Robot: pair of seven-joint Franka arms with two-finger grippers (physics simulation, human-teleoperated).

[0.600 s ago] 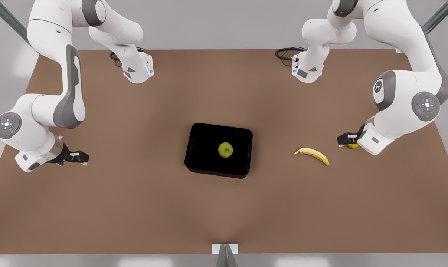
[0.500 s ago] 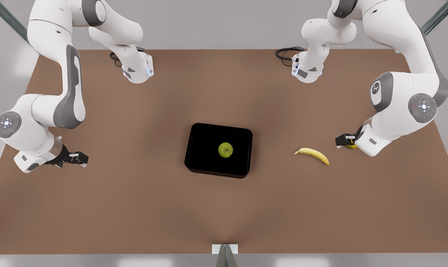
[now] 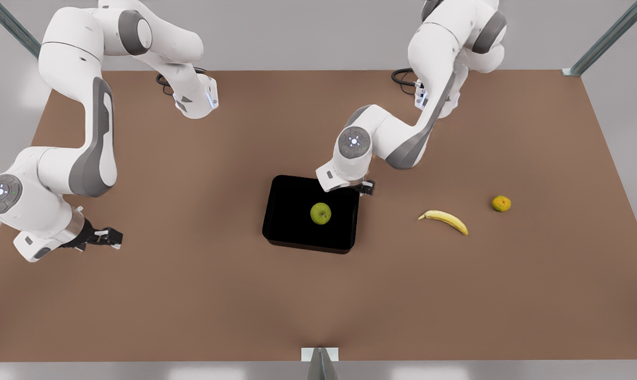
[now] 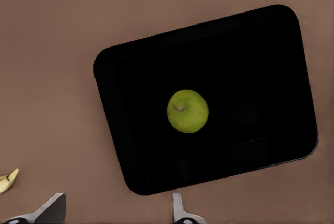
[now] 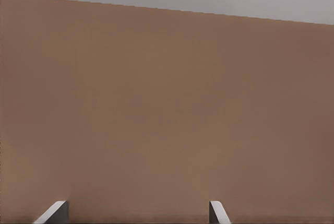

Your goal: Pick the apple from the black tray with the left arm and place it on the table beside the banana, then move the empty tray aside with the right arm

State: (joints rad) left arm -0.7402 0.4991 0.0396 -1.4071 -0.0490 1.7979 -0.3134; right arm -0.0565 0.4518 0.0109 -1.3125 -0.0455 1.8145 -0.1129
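Note:
The yellow-green apple (image 3: 321, 213) (image 4: 188, 110) lies near the middle of the black tray (image 3: 286, 221) (image 4: 261, 67) at the centre of the brown table (image 3: 191, 295). My left gripper (image 3: 367, 188) (image 4: 117, 214) hovers over the tray's far corner on the front view's right, open and holding nothing, well short of the apple. The banana (image 3: 445, 220) (image 4: 6, 181) lies on the table toward the front view's right of the tray. My right gripper (image 3: 113, 237) (image 5: 136, 214) waits open over bare table at the front view's left.
A small orange-yellow round fruit (image 3: 501, 203) sits beyond the banana toward the front view's right. Both arm bases and their cables stand along the table's far edge. Bare brown surface surrounds the tray on all sides.
The left arm has swung from beside the orange-yellow fruit across to the tray's far corner, uncovering that fruit. The right arm has shifted only slightly. Apple, tray and banana have not moved.

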